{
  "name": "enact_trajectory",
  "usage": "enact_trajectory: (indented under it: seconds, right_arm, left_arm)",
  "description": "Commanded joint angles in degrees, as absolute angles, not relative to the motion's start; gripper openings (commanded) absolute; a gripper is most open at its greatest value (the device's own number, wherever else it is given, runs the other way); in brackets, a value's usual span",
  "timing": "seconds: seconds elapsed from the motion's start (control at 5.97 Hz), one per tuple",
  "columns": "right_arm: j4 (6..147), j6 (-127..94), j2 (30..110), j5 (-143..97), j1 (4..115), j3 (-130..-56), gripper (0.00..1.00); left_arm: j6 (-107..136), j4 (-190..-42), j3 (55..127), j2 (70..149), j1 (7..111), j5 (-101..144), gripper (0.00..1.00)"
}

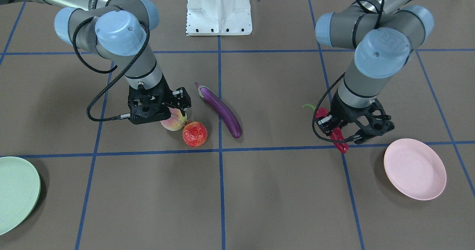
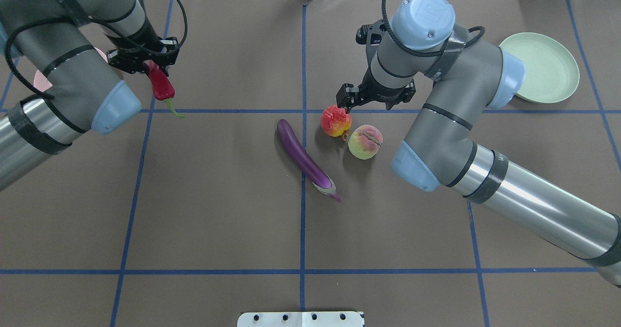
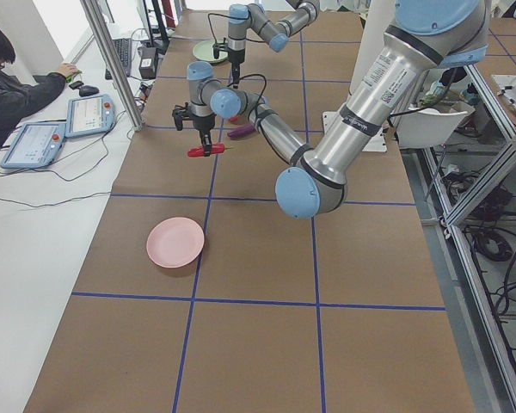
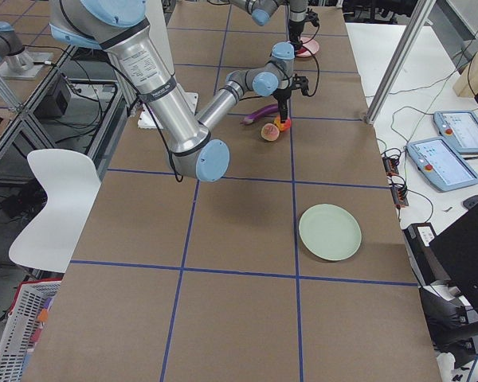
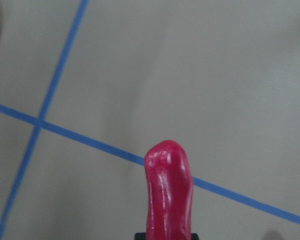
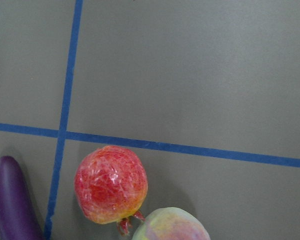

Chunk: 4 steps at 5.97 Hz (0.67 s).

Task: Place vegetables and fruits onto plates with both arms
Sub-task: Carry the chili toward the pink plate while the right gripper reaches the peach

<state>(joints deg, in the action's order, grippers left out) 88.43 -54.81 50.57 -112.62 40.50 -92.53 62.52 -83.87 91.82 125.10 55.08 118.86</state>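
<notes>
My left gripper [image 1: 339,131] is shut on the red chili pepper [image 1: 340,141] and holds it off the table, just beside the pink plate [image 1: 414,168]. The chili also shows in the overhead view [image 2: 161,87] and the left wrist view [image 5: 169,192]. My right gripper [image 2: 376,101] is open and empty, above the peach [image 2: 365,141] and the round red-orange fruit [image 2: 335,121], which touch each other. The purple eggplant [image 2: 303,158] lies just left of them in the overhead view. The mint green plate [image 2: 546,67] is empty at the far right.
The white fixed base [image 1: 219,9] stands at the robot's edge of the table. Blue tape lines [image 2: 302,123] divide the brown table into squares. An operator [image 3: 9,82] sits with tablets at a side desk beyond the far edge.
</notes>
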Motion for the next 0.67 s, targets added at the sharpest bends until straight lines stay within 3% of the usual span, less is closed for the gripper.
enact_trajectory:
  seconds: [0.0,0.5]
  right_arm:
    - [89.12,-54.84,49.39,-109.6,38.94,-90.35,1.0]
    - [92.98,-54.84,49.57,-109.51,37.18,-90.26,1.0]
  left_arm:
    - [59.33,-83.93,91.15,124.1,58.79,121.54,0.0]
    - [55.37,-84.46,87.72,124.1,60.37,121.47,0.0]
